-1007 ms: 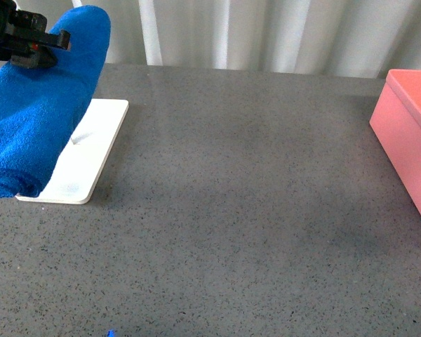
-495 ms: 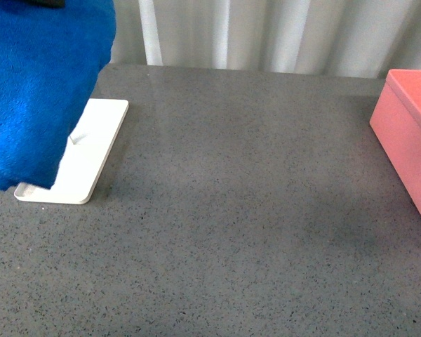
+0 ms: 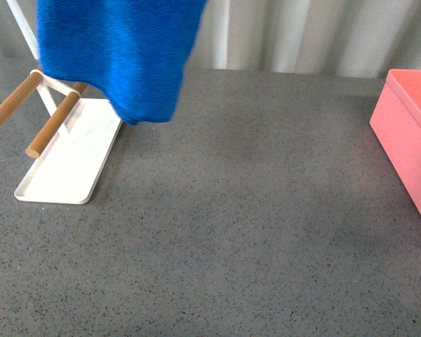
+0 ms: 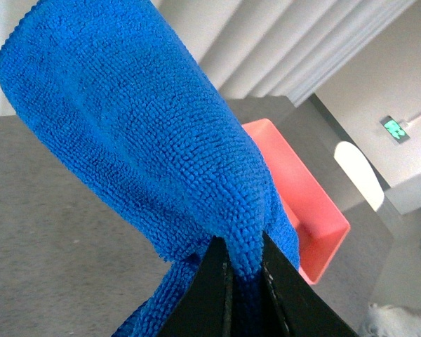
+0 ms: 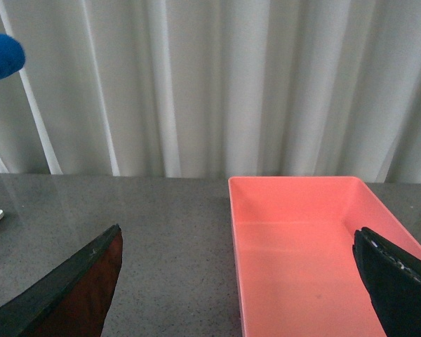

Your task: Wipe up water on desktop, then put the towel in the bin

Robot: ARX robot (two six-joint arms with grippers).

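One left gripper (image 4: 245, 277) pinches the towel (image 4: 126, 140), which hangs below it, seemingly airborne.

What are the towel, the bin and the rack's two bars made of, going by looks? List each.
The towel: microfibre-like cloth, fluffy, with a fine looped pile visible close up.
The bin: probably plastic, smooth and matte, judging by its even salmon-pink colour and thin straight walls.
The bars: apparently wood, being tan, round and dowel-like. Whether they are varnished cannot be told.
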